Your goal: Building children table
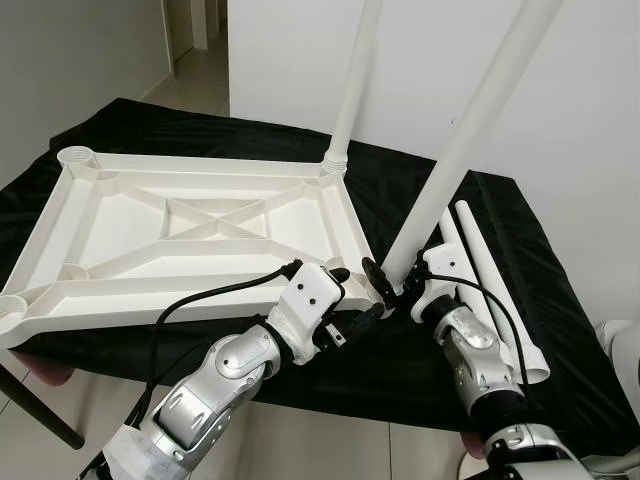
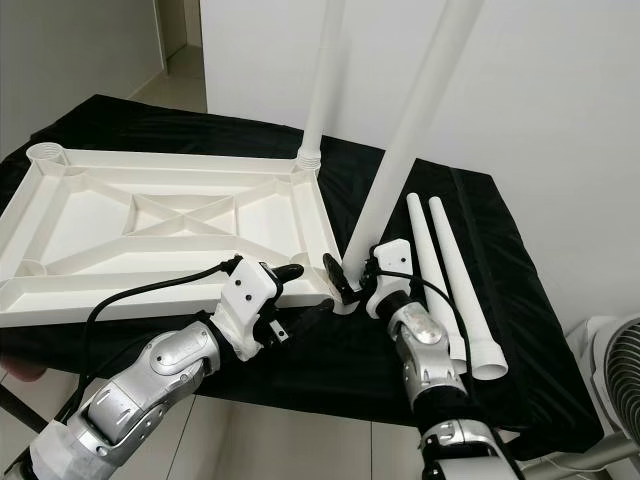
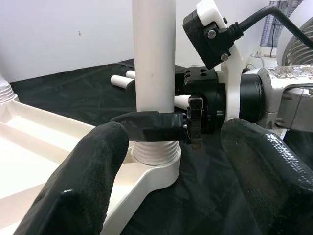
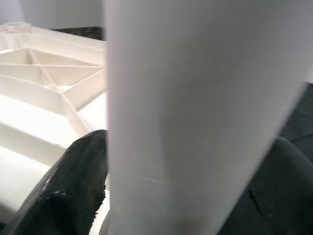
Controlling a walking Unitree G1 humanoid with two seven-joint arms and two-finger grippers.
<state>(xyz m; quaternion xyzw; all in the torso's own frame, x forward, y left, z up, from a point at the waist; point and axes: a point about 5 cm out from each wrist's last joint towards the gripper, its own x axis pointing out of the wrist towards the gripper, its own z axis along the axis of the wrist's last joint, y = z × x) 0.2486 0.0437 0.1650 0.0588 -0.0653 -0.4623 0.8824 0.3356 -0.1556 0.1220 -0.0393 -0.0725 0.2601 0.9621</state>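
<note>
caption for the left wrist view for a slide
Right tool clamps a white table leg standing in the corner socket of the upturned tabletop, the left tool's open black fingers in the foreground.

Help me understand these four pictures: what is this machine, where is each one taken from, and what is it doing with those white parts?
This is a humanoid robot with two silver arms, each ending in a gripper with two black fingers. The two wide pictures come from cameras in its head, looking down. The two close-ups come from cameras on its wrists.

On a black-covered table lies a white plastic tabletop, upside down, ribs showing. One leg already stands in a far corner socket. Two spare legs lie on the cloth beside it.

The right gripper is shut on a second leg, whose threaded end sits in the near corner socket. The left gripper, open, sits close by that corner.
</note>
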